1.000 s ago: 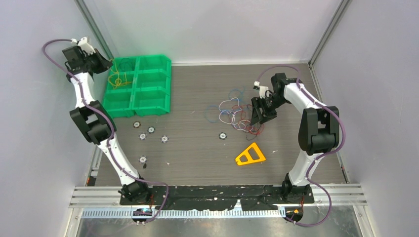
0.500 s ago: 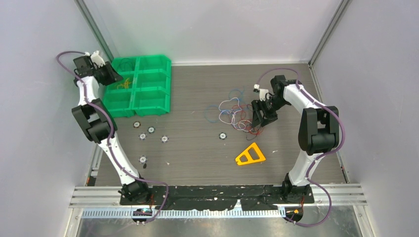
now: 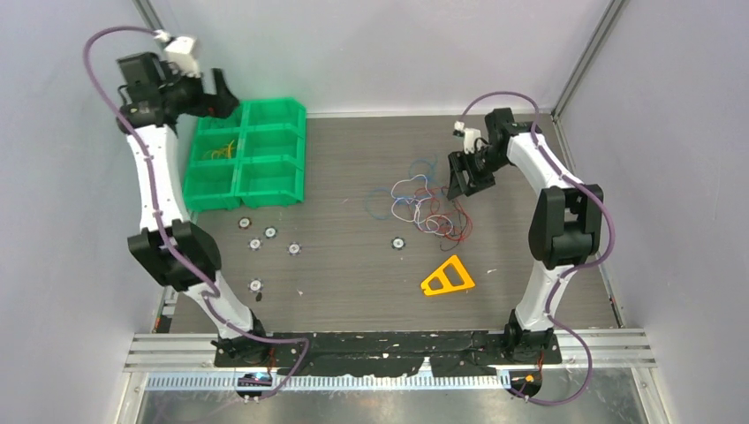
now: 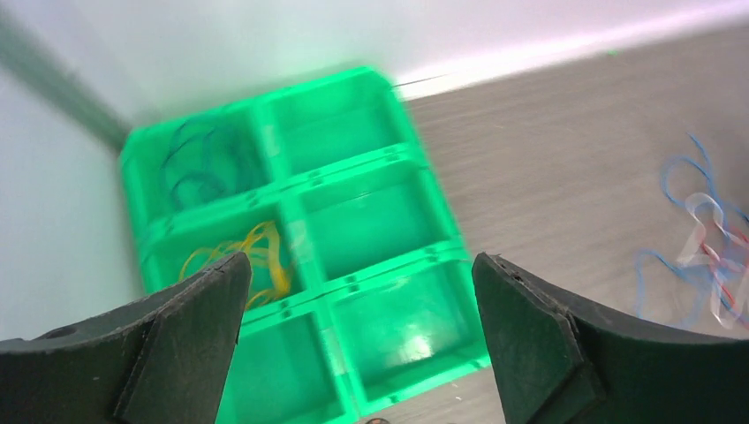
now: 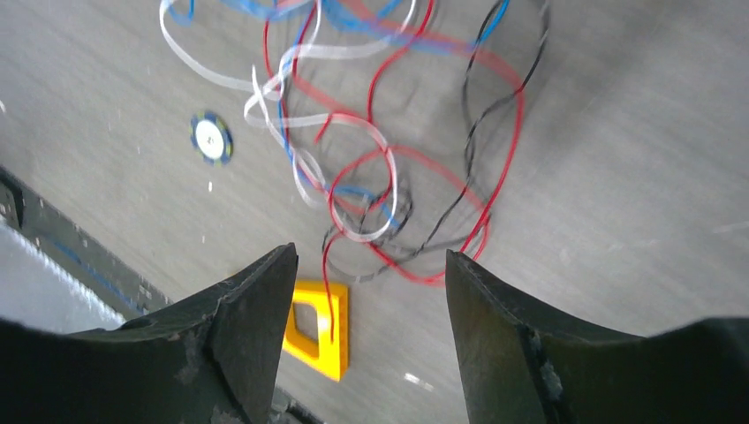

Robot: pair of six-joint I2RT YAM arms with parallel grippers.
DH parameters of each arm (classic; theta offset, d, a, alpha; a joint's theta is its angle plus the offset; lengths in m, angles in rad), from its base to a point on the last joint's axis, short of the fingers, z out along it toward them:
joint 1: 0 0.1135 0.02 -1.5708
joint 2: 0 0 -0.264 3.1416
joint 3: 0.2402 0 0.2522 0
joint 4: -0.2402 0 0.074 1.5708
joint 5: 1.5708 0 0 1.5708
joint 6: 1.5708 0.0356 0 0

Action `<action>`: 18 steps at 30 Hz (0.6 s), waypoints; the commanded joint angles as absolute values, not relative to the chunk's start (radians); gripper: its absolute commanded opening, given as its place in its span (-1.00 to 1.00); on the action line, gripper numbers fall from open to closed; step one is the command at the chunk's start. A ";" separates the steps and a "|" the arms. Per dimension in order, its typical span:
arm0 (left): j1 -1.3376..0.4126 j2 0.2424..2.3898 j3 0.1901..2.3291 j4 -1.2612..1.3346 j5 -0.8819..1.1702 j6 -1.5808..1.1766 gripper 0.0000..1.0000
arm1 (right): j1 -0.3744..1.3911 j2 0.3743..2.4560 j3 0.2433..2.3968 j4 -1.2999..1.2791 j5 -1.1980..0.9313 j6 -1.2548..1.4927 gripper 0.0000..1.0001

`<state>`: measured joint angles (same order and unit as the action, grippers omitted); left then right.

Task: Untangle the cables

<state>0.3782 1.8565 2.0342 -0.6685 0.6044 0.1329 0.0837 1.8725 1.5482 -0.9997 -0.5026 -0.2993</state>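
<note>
The cables (image 3: 422, 205) lie in a loose tangle of red, blue, white and black strands right of the table's middle; they also show in the right wrist view (image 5: 380, 177) and at the left wrist view's edge (image 4: 707, 243). A yellow cable (image 3: 216, 150) (image 4: 261, 256) rests in the middle-left compartment of the green bin (image 3: 305, 150) (image 4: 291, 221), and a blue one (image 4: 190, 163) in the back-left compartment. My left gripper (image 3: 216, 93) (image 4: 358, 261) hangs open and empty high over the bin. At the tangle's right edge, my right gripper (image 3: 459, 181) (image 5: 369, 256) stands open; no strand touches its fingers.
A yellow triangular piece (image 3: 435, 284) (image 5: 341, 362) lies in front of the tangle. Several small round discs are scattered on the table, some near the bin (image 3: 254, 244) and one by the tangle (image 3: 398, 242) (image 5: 212, 139). Walls close in the left, back and right.
My left gripper opened, dropped the yellow cable into the bin and rose higher. My right gripper pulled up and back from the tangle toward the far side.
</note>
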 commanded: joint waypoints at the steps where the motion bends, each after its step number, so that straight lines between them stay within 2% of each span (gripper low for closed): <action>1: 0.153 1.789 2.016 -0.912 0.630 0.340 0.93 | 0.101 1.967 1.691 -0.922 -0.504 -0.211 0.36; 6: -0.126 1.774 1.844 -0.845 0.701 0.238 0.81 | 0.121 2.047 1.771 -0.936 -0.448 -0.199 0.35; 10: -0.301 1.805 1.764 -0.726 0.703 0.182 0.79 | 0.122 2.069 1.729 -0.945 -0.409 -0.225 0.34; 18: -0.423 1.892 1.767 -0.676 0.714 0.143 0.76 | 0.122 2.106 1.668 -0.915 -0.365 -0.256 0.32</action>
